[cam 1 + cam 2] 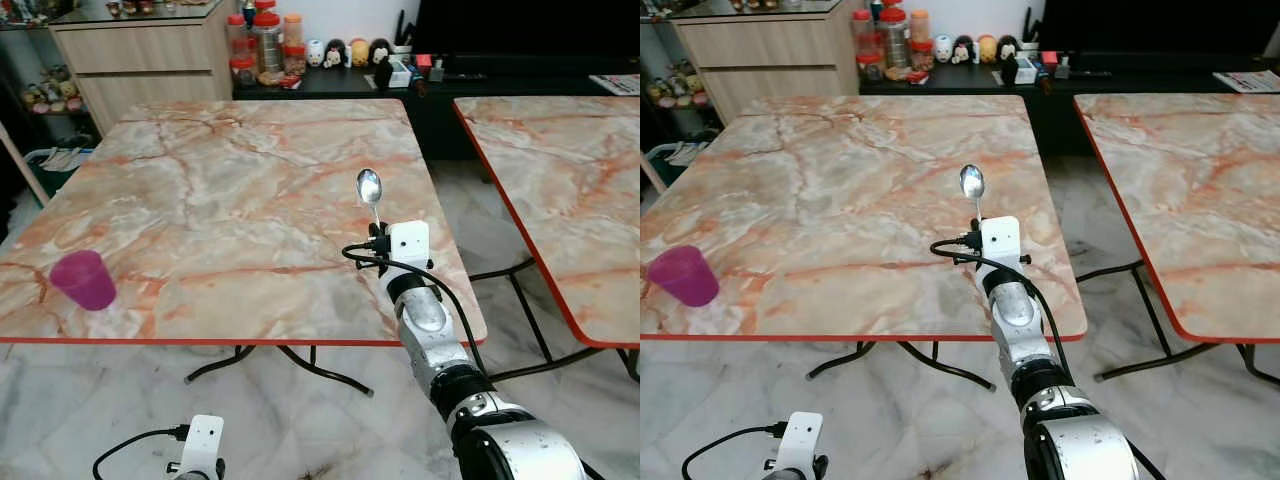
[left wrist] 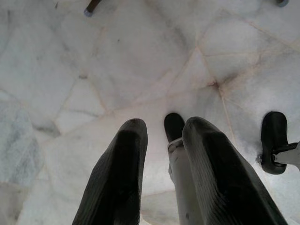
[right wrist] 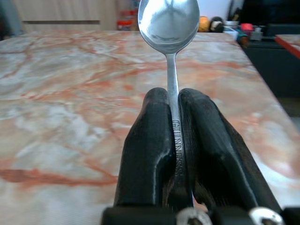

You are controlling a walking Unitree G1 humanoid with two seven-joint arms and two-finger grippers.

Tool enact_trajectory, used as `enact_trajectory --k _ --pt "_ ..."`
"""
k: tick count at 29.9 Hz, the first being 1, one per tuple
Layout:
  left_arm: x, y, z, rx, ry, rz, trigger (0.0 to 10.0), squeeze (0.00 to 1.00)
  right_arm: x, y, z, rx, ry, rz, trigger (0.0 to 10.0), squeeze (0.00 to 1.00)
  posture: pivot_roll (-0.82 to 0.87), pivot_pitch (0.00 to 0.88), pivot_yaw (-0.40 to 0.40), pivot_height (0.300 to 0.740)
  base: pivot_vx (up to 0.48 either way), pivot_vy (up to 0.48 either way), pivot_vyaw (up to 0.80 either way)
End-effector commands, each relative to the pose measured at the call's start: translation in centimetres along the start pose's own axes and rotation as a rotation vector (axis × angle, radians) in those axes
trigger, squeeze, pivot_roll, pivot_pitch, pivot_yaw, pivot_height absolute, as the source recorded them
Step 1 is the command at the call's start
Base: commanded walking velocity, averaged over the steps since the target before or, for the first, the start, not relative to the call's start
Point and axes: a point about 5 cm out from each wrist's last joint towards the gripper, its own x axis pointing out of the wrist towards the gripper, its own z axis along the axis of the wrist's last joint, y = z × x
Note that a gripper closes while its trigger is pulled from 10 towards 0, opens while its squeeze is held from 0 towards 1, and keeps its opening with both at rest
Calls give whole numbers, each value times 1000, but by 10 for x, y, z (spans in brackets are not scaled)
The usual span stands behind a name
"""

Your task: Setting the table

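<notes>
Because the table is being set, a polished silver metal spoon (image 3: 169, 21) is held level in the right gripper (image 3: 171, 123), its two black fingers (image 3: 145, 140) pinched tight on the thin handle so that the bowl stands clear ahead of them and can be lowered flat without being fouled. The spoon is carried over the near right part of the square orange-veined marble worktop (image 1: 230, 190), well in from its red-edged front rim, which is judged a sensible spot for a place setting within easy reach. A small magenta plastic cup (image 1: 84, 279) stands upright near the front left corner of the same worktop, well apart from the spoon, presumably already laid out. The left gripper (image 2: 161, 159) hangs idle below the worktop, its fingers narrowly parted over the pale marble floor (image 2: 117, 70) and holding nothing. By count, one spoon and one cup are seen, with a second worktop (image 1: 560, 180) of the same marble pattern to the right, and a cluster of red-lidded storage jars (image 1: 262, 45) on the dark sideboard behind, too crowded to be counted reliably.
</notes>
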Motion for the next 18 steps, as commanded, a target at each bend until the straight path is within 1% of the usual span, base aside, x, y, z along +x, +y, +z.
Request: enact_trajectory --k 1,12,14,18 --pt "0 0 -2 21 12 1 10000 0 3 -6 8 13 -29 -22 10000 0 -147 0 32 740 0 -251 0" --pt "0 1 -2 35 16 0 10000 0 2 -11 6 36 -12 -45 10000 0 -149 0 35 740 0 -256 0" --pt "0 1 -2 37 16 0 10000 0 2 -13 5 56 -6 -57 10000 0 -151 0 38 740 0 -253 0" --pt "0 2 -2 41 15 3 10000 0 2 -13 5 54 -6 -55 10000 0 -153 0 40 740 0 -252 0"
